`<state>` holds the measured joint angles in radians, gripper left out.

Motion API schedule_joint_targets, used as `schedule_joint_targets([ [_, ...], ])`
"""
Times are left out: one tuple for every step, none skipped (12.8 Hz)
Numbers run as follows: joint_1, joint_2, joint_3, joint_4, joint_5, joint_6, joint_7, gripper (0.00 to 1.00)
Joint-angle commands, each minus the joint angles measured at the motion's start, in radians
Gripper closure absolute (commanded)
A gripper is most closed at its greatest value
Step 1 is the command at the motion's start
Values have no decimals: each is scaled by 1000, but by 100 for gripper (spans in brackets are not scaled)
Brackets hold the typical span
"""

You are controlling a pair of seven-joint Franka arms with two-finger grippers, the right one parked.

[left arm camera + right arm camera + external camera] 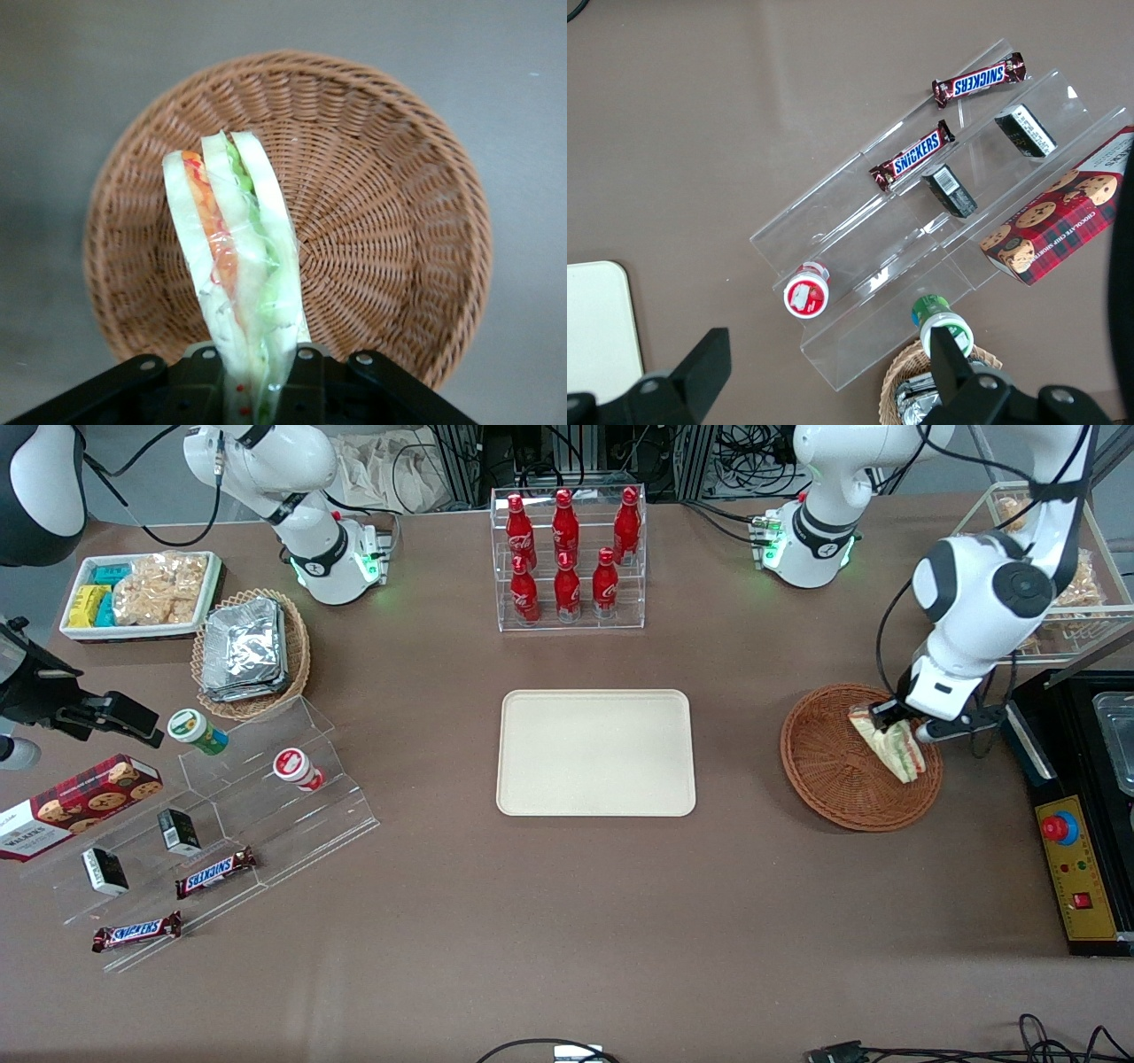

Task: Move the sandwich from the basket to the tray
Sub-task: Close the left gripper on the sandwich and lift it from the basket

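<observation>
We see the tool [257, 372] pinching one corner of the pale triangular wrapped sandwich [235, 257] above the round reddish-brown wicker basket [399, 221]; carried fast, it could slip free short of the cream rectangular plastic tray [595, 753].

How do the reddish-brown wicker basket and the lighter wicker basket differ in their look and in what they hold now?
The reddish-brown basket is darker and lies toward the working arm's end of the table; the lighter tan basket lies toward the parked arm's end. The tan basket is filled with foil packets, while the reddish-brown one has only the sandwich over it, held by the gripper, which is shut on it. Both are woven wicker.
</observation>
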<state>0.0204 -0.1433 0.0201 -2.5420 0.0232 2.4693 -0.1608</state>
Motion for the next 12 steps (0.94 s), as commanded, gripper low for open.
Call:
schedule_joint_targets([
  [-5,-41,-8,89,1,-154,148,87],
  [-10,-41,-12,135,3,-220,206,87],
  [-10,-41,-23,176,6,-271,284,87],
  [-10,-41,-46,212,6,-308,359,87],
  [-10,-38,-66,248,4,-347,394,86],
  [-11,-36,-81,279,1,-378,398,85],
  [-11,-36,-103,301,-3,-397,400,83],
  [-11,-33,-132,324,-11,-417,392,82],
  [-11,-22,-172,353,-14,-438,377,78],
  [-11,-10,-204,374,-22,-452,333,78],
  [-11,-10,-235,381,-35,-451,284,78],
  [-11,-10,-264,391,-55,-449,265,78],
])
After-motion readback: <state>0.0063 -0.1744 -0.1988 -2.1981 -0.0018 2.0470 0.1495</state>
